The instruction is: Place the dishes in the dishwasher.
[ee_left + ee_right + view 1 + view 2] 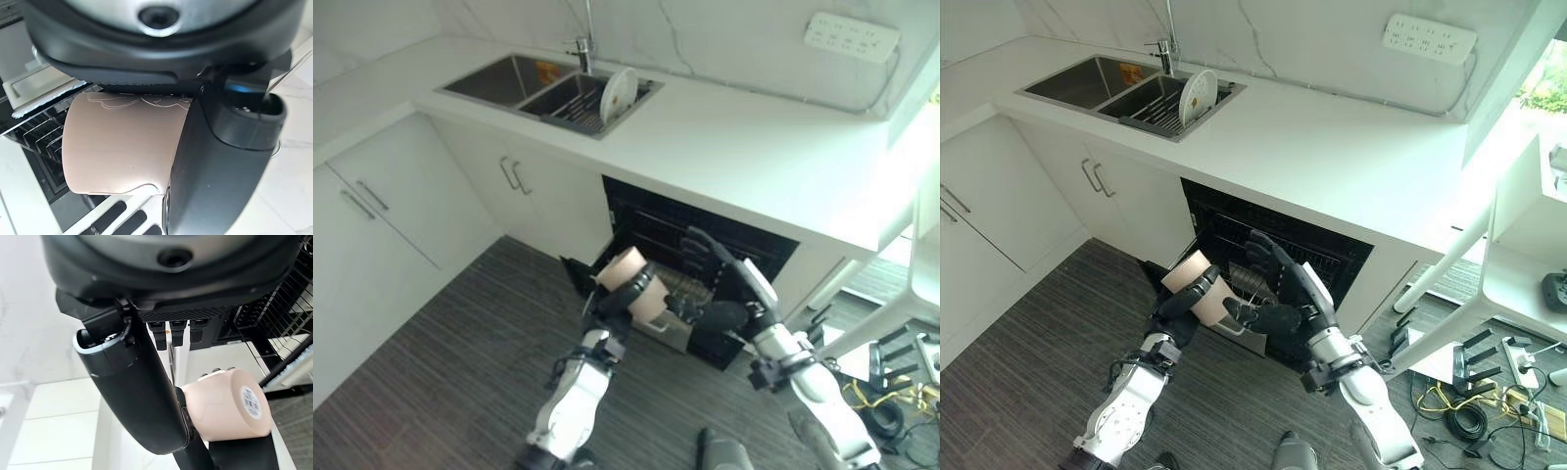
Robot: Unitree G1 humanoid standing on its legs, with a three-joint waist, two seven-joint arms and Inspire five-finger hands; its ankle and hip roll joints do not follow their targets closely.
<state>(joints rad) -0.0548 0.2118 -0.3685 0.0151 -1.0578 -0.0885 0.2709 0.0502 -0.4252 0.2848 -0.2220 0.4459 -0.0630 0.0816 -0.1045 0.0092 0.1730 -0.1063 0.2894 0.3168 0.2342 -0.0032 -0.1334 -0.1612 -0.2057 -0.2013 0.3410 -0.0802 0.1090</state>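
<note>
Pink cup [631, 281] held before the open dishwasher [705, 255]

Left robot hand [625, 294] grips the cup; right robot hand [1278, 284] hovers beside it, fingers spread. A plate [618, 93] stands in the sink [509, 83].

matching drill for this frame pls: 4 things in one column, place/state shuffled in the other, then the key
Things
1. beige cup
2. white plate
3. right robot hand
4. dishwasher

Places/states
A. standing on edge in the sink rack
B. fingers straight, holding nothing
C. held in the left robot hand
D. under the counter, door open

Pairs: 1-C, 2-A, 3-B, 4-D
</note>
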